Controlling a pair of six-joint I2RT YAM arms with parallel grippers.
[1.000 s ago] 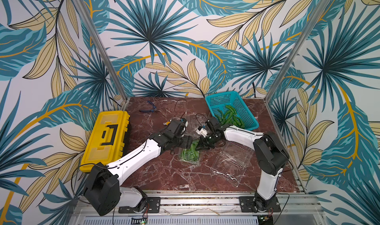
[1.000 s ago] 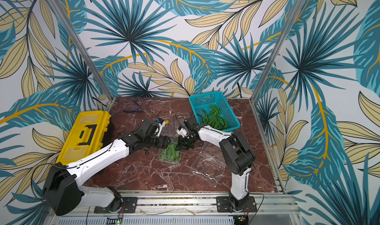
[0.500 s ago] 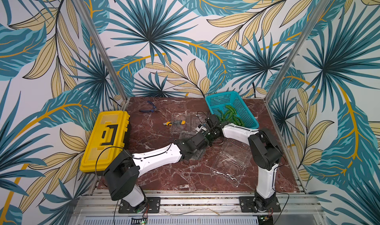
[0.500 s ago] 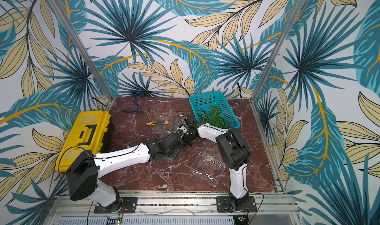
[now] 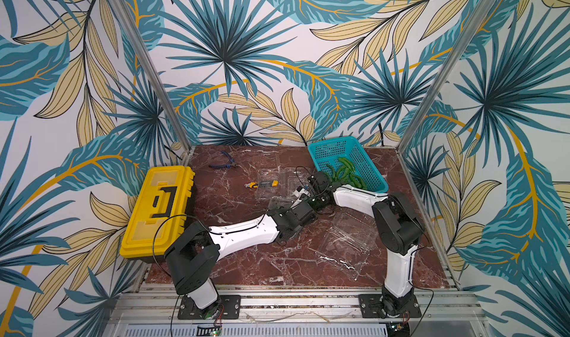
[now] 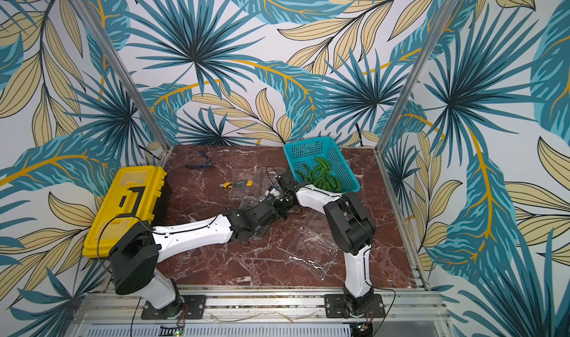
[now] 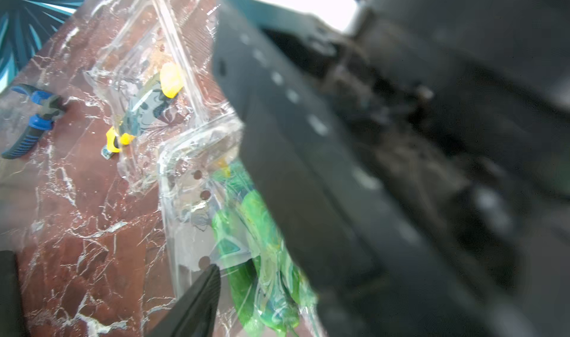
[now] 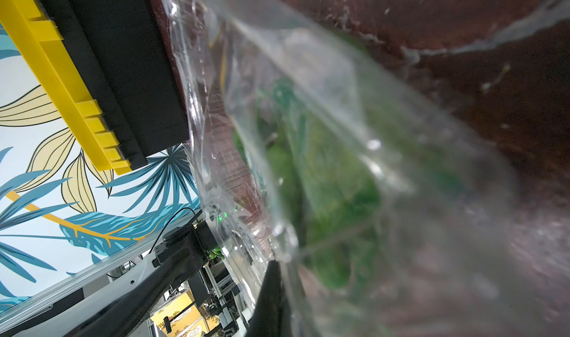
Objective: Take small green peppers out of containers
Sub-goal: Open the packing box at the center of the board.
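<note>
A clear container (image 7: 197, 196) holding small green peppers (image 7: 259, 258) lies at the middle of the table. In both top views my arms hide it. My left gripper (image 5: 303, 209) is open around it; one finger (image 7: 197, 298) touches its rim, the other is lost in dark blur. My right gripper (image 5: 316, 198) is shut on that container's thin plastic edge (image 8: 287, 249), and the peppers (image 8: 336, 196) show through the plastic. More small green peppers (image 5: 345, 172) lie in the teal basket (image 5: 370, 169).
An opened clear container (image 5: 345, 243) lies front right, another (image 5: 277, 181) at back centre beside a yellow utility knife (image 5: 261, 183). A yellow toolbox (image 5: 160, 209) stands at the left edge. Blue pliers (image 5: 222, 163) lie at the back.
My left arm has swung round and now lies low across the table from the front, covering the pepper container that showed a second ago. Its jaws have narrowed. The right gripper has barely moved.
</note>
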